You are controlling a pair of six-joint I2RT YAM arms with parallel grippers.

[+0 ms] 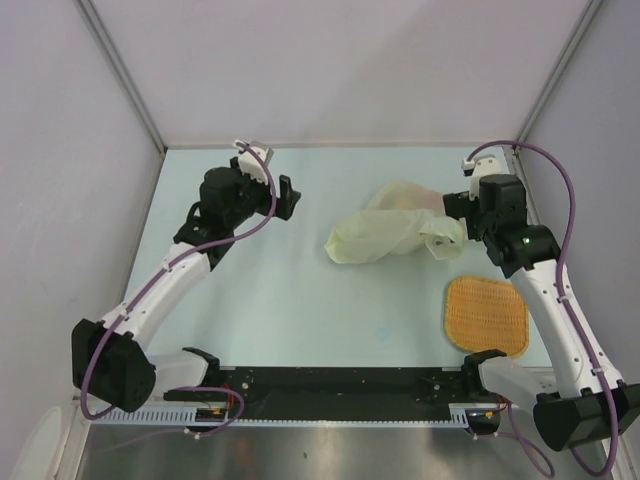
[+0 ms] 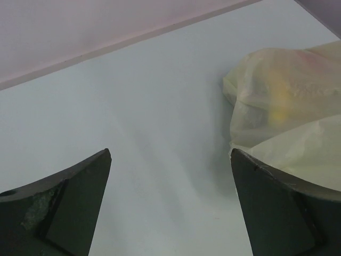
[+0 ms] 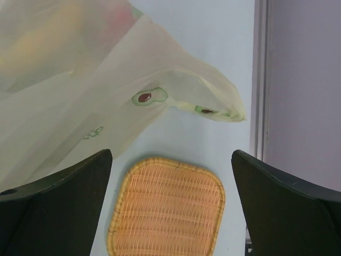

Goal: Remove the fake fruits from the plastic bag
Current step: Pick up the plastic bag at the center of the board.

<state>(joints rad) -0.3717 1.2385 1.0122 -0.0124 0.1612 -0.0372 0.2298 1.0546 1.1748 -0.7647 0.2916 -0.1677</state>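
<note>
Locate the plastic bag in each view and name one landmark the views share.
Top external: plastic bag right of centre on the table.
Left wrist: right edge, upper half.
Right wrist: upper left, above the orange mat.
Shared landmark: the pale blue table, under the bag in all three.
</note>
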